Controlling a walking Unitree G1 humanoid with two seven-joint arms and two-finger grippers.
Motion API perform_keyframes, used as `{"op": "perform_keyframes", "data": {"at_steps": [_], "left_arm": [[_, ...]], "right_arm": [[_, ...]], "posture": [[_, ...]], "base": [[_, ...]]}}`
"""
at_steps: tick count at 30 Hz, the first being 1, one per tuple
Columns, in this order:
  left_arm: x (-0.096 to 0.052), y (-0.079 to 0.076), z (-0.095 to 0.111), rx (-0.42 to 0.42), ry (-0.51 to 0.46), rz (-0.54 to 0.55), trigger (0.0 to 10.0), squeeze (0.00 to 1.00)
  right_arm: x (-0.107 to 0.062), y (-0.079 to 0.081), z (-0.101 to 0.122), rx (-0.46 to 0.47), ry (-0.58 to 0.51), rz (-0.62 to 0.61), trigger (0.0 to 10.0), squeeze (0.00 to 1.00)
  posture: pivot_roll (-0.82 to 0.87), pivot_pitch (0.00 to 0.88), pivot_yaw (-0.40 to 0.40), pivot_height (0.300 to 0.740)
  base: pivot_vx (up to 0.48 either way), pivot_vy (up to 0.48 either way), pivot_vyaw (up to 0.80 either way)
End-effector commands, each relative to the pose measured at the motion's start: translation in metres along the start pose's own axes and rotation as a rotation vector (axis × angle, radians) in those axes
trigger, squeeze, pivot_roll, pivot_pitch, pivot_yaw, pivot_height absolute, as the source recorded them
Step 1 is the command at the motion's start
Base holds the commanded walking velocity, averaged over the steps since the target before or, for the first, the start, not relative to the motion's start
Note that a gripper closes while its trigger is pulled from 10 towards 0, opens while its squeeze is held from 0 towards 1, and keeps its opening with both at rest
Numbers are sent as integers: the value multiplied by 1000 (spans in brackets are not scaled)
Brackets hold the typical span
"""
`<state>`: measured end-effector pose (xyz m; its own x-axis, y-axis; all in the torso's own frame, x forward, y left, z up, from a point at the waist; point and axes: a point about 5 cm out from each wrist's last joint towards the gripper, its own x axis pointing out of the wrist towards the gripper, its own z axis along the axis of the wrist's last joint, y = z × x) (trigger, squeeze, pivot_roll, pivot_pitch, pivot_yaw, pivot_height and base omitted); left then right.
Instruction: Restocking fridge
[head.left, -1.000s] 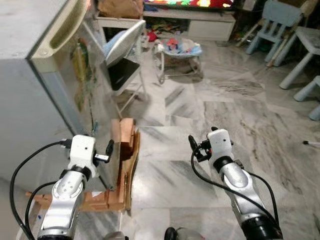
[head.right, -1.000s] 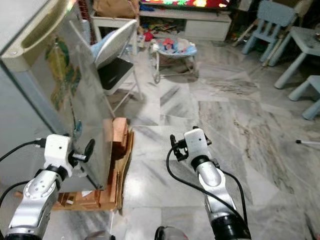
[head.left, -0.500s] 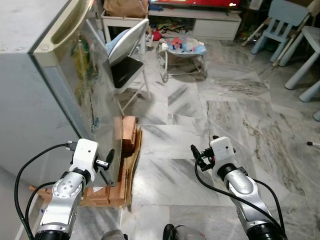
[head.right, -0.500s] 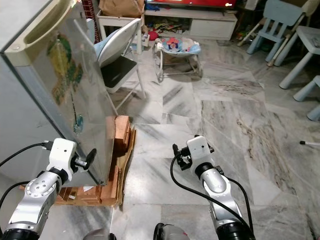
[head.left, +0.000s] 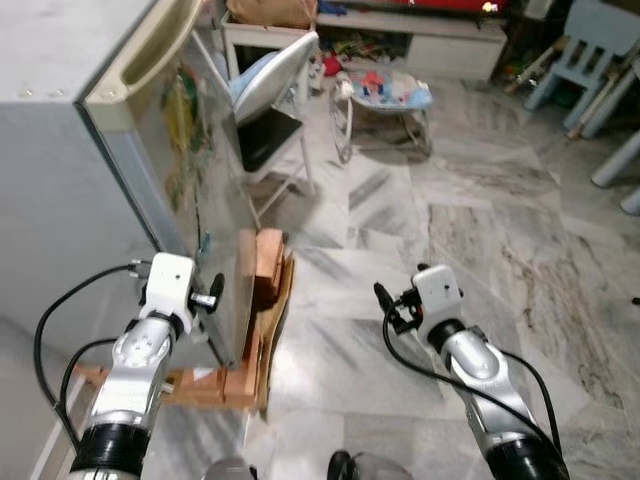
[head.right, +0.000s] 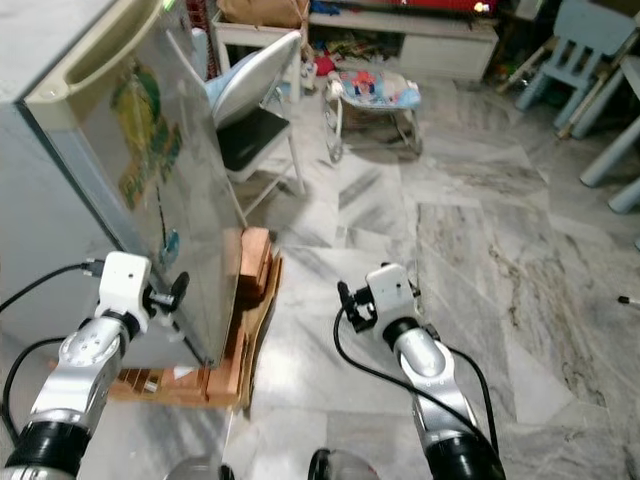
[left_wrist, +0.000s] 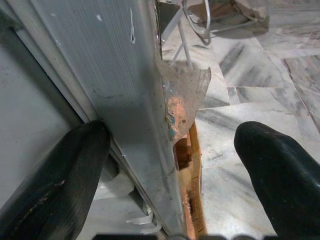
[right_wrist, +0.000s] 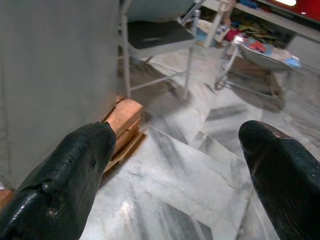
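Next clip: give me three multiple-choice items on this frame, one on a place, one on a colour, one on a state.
1. Where is the left pincer?
A. astride the fridge door's edge
B. on the folding chair
C. inside the baby bouncer

2. What colour are the blocks under the fridge?
A. blue
B. orange-brown
C. white

3. How is the right pincer?
A. shut on a bottle
B. shut on a carton
C. open, holding nothing

Key: 1 A, the left wrist view shows one black finger on each side of the door edge. 2 B, the wooden blocks by the fridge base are orange-brown. 3 C, its fingers are spread over bare marble floor.
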<state>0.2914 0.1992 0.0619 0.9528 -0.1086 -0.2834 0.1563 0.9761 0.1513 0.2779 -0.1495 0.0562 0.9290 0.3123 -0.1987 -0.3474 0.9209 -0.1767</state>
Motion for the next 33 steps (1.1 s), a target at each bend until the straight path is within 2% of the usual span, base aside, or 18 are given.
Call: {"op": "perform_keyframes", "data": {"at_steps": [1, 7, 13, 14, 15, 17, 18, 19, 21, 23, 25, 26, 27, 31, 32, 33], "left_arm": [[6, -4, 5, 22, -6, -16, 10000, 0], [12, 4, 6, 28, 11, 33, 10000, 0], [20, 9, 14, 19, 6, 72, 10000, 0], [20, 9, 14, 19, 6, 72, 10000, 0], [25, 3, 26, 27, -40, 50, 10000, 0], [31, -9, 42, 51, -92, -3, 10000, 0], [34, -23, 53, 66, -125, -55, 10000, 0], [37, -47, 70, 84, -178, -151, 10000, 0], [36, -69, 82, 89, -223, -242, 10000, 0], [25, -116, 105, 77, -310, -437, 10000, 0], [11, -150, 118, 65, -365, -594, 10000, 0], [11, -150, 118, 65, -365, -594, 10000, 0], [3, -164, 121, 49, -376, -690, 10000, 0], [11, -152, 116, 48, -351, -638, 10000, 0], [19, -129, 113, 40, -337, -556, 10000, 0], [21, -117, 112, 25, -331, -519, 10000, 0]], "right_arm": [[1, 0, 0, 3, 8, 6, 10000, 0], [1, 1, -3, 17, 35, 26, 10000, 0], [-5, 5, -24, -25, 210, 117, 10000, 0], [-5, 5, -24, -25, 210, 117, 10000, 0], [-8, 5, -29, -3, 240, 137, 10000, 0], [-11, 5, -35, -16, 282, 159, 10000, 0], [-11, 5, -37, -19, 296, 165, 10000, 0], [-12, 5, -38, -21, 313, 174, 10000, 0], [-13, 5, -40, -29, 325, 185, 10000, 0], [-14, 6, -42, -31, 342, 196, 10000, 0], [-14, 6, -42, -31, 352, 201, 10000, 0], [-14, 6, -42, -31, 352, 201, 10000, 0], [-14, 8, -42, -33, 353, 216, 10000, 0], [-14, 11, -39, -41, 331, 239, 10000, 0], [-15, 11, -38, -42, 320, 241, 10000, 0], [-15, 11, -38, -41, 318, 242, 10000, 0]], "posture": [[45, 93, -48, 740], [45, 81, -46, 740], [50, 83, -49, 740], [50, 83, -49, 740], [51, 82, -52, 740], [52, 80, -53, 740], [53, 80, -54, 740], [53, 80, -54, 740], [52, 78, -51, 740], [52, 76, -51, 740], [52, 75, -49, 740], [52, 75, -49, 740], [47, 75, -47, 740], [42, 76, -45, 740], [42, 76, -45, 740], [42, 76, -45, 740]], "base": [[0, 0, 0], [0, 0, 0], [0, 0, 0], [0, 0, 0], [0, 0, 0], [0, 0, 0], [0, 0, 0], [0, 0, 0], [0, 0, 0], [0, 0, 0], [0, 0, 0], [0, 0, 0], [0, 0, 0], [0, 0, 0], [0, 0, 0], [0, 0, 0]]}}
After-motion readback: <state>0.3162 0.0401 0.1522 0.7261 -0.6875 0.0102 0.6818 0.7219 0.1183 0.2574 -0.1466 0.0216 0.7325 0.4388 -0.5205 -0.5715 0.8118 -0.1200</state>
